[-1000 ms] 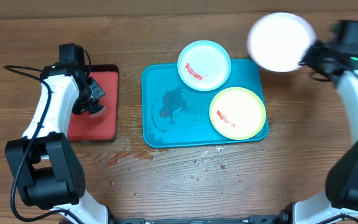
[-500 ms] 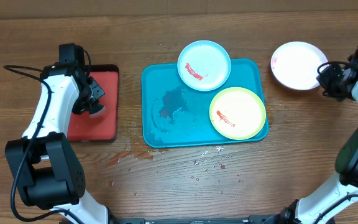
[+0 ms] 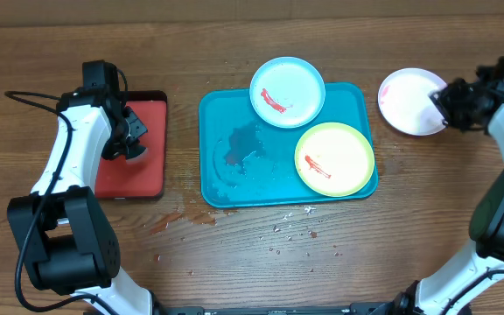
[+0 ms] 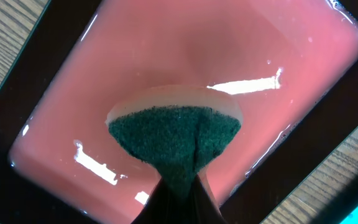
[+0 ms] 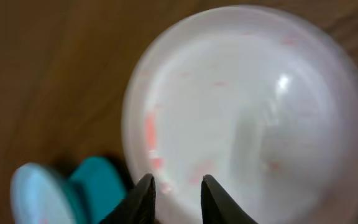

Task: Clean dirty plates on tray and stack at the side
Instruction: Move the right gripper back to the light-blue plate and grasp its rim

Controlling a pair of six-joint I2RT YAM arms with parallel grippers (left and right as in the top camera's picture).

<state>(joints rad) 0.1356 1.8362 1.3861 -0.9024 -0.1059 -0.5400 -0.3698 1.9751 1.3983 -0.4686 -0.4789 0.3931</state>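
**White plate lies at the side; two smeared plates are left on the tray.**

Your right gripper hangs at the right edge of the white plate. Its fingers stand a little apart and seem to pinch nothing. That plate lies flat on the table, right of the teal tray and apart from it, which is likely your stacking spot. Your left gripper is clamped tight on the green-faced sponge over the red tray, probably so any drips land there and not on the wood. The blue plate overhangs the teal tray's far rim. The yellow-green plate sits at its right end. Each carries a red smear, so both need wiping before they join the white one.
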